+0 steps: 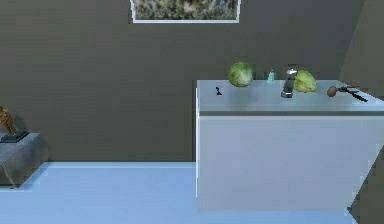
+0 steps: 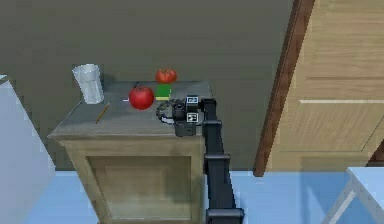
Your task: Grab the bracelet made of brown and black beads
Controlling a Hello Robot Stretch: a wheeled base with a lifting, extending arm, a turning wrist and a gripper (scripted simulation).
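Arm (image 2: 218, 170) over cabinet (image 2: 105, 128), gripper (image 2: 166, 113) by red fruit (image 2: 142, 97), small dark thing (image 2: 159, 110) at it, whether held unclear

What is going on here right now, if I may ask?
The robot's arm reaches across a wooden cabinet, with the end effector at the right side of its top, near a red fruit. I cannot tell whether it holds anything. A glass and a second red fruit also stand on the cabinet. Ahead, a white counter carries green cabbages and a shaker.
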